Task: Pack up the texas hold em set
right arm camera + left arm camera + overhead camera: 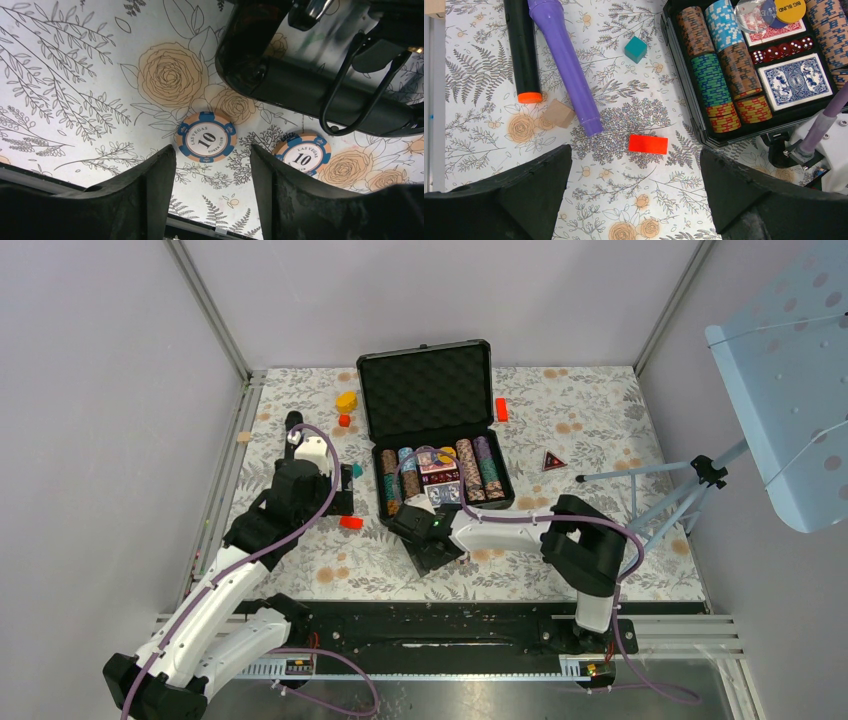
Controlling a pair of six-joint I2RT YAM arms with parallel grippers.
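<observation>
The floral-patterned table (600, 440) carries the open black hard case (425, 390) at its middle. The egg-crate foam lid stands up at the far side and the tray lies toward the arms. The left gripper (634, 165) hangs over bare cloth to the left of the case with its fingers spread wide and nothing between them. A red block (648, 144) lies under it and a purple and a black cylinder (566, 65) further off, none of which belongs to the set. The right gripper (211, 160) is low at the case's near wall with its fingers apart and empty. Inside the tray, the rows of striped poker chips (711, 80) lie in their slots beside a blue-backed card deck (795, 81). Not everything is packed yet. Two loose "10" chips rest flat on the cloth just outside the case's front wall, near its wire carry handle (335, 133). The nearer chip (206, 137) lies almost straight ahead of the gap between the right fingers, and the second chip (302, 153) sits beside it, off to the right in the wrist view. The right arm is clearly the nearer one, since the left is well apart on the case's other side. Being round and flat, the chip offers no long axis, so the next move likely calls for pinching it across its rim and then lifting it over the wall into the tray.
</observation>
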